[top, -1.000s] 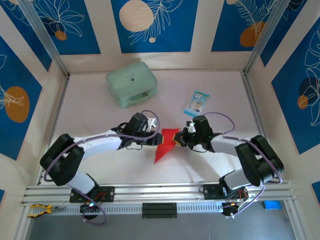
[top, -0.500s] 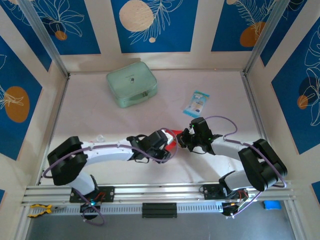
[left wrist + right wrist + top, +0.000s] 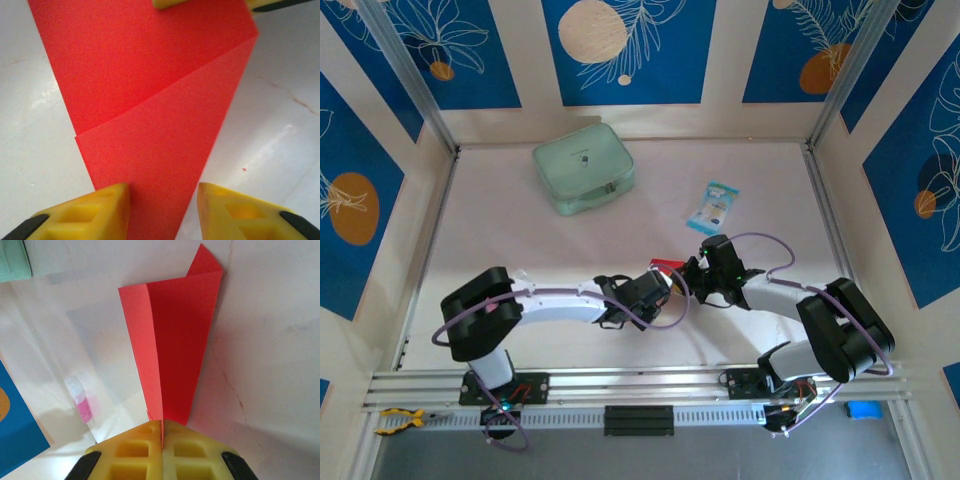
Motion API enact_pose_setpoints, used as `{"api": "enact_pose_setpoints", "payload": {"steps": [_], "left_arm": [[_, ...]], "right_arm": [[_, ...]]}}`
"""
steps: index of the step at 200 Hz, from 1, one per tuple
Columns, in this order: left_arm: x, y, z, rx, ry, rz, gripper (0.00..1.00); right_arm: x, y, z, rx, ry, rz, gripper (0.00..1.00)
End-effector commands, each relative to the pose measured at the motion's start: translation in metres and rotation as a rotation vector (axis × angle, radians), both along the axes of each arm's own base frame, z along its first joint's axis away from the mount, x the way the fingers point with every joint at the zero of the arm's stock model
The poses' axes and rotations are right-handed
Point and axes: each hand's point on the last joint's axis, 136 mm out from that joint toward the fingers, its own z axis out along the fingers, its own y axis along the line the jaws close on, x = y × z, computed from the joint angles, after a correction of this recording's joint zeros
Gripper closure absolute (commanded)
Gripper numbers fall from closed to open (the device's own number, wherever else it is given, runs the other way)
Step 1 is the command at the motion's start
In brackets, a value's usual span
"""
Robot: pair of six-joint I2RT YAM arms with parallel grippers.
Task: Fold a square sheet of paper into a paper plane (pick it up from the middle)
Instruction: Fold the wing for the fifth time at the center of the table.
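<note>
The square sheet of paper (image 3: pixel 150 100) is bright red and folded into a tapering shape with a diagonal flap edge across it. It is held just off the pale table. My right gripper (image 3: pixel 162 424) is shut on the paper's narrow end (image 3: pixel 175 340), and the folded layers fan out away from it. My left gripper (image 3: pixel 162 192) hangs just over the paper, open, its yellow fingers (image 3: pixel 95 210) straddling the narrow part. From above, the left gripper (image 3: pixel 660 288) covers most of the paper (image 3: pixel 665 267), with the right gripper (image 3: pixel 688 280) close beside it.
A pale green zip pouch (image 3: pixel 583 167) sits at the back left of the table. A small blue-white packet (image 3: pixel 713 206) lies behind the right arm. Patterned walls and metal rails close in the table on three sides.
My left arm has swung right and nearer, from beside the paper's left edge to over it, hiding most of it from above. The right gripper has stayed shut on the paper.
</note>
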Motion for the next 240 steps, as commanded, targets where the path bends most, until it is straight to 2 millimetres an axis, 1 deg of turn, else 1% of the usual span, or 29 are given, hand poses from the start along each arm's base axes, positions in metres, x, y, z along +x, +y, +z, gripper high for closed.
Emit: {"api": "enact_pose_setpoints", "payload": {"steps": [1, 40, 91, 138, 176, 196, 215, 240], "left_arm": [[0.004, 0.002, 0.001, 0.035, -0.031, 0.005, 0.64], [0.004, 0.002, 0.001, 0.034, -0.029, 0.003, 0.71], [0.004, 0.003, 0.000, 0.044, -0.035, 0.003, 0.75], [0.004, 0.003, -0.001, 0.045, -0.033, 0.004, 0.82], [0.005, 0.005, -0.002, 0.053, -0.038, 0.009, 0.85], [0.005, 0.005, -0.002, 0.054, -0.041, 0.010, 0.90], [0.006, 0.006, -0.003, 0.055, -0.043, 0.013, 0.91], [0.006, 0.007, -0.004, 0.057, -0.043, 0.017, 0.96]], "right_arm": [[-0.003, -0.002, 0.001, -0.003, 0.006, -0.014, 0.95], [-0.002, -0.002, 0.001, 0.000, 0.006, -0.014, 0.95], [-0.003, -0.002, 0.002, 0.002, 0.007, -0.013, 0.95], [-0.003, -0.003, 0.003, 0.003, 0.000, -0.009, 0.93], [-0.003, -0.005, 0.005, -0.004, -0.009, -0.010, 0.92], [-0.003, -0.006, 0.005, -0.004, -0.012, -0.004, 0.89], [-0.004, -0.009, 0.007, -0.011, -0.017, -0.007, 0.84], [-0.004, -0.019, 0.011, -0.034, -0.037, -0.020, 0.74]]}}
